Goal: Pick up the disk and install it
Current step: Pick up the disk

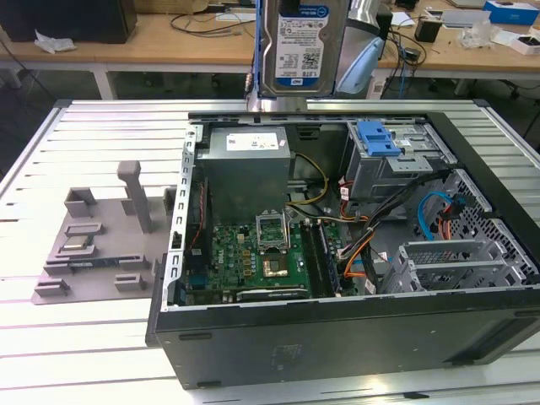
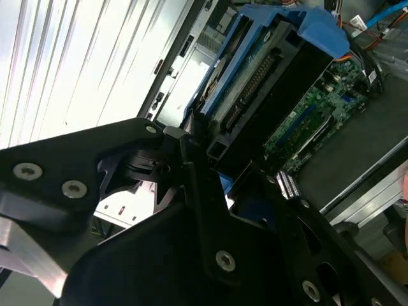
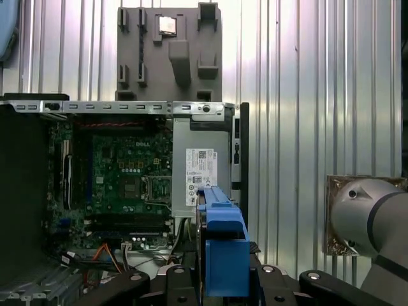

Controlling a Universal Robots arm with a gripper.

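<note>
Over the open case [image 1: 337, 348], the disk [image 1: 300, 40]

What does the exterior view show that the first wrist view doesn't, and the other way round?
Exterior view: the labelled face of the disk, held high above the open computer case, a blue latch plate on the drive cage, and workbenches behind.
First wrist view: the disk edge-on, clamped in the gripper, plus a grey arm joint.
Both: the motherboard, the power-supply box, and the grey parts tray on the slatted table.
</note>
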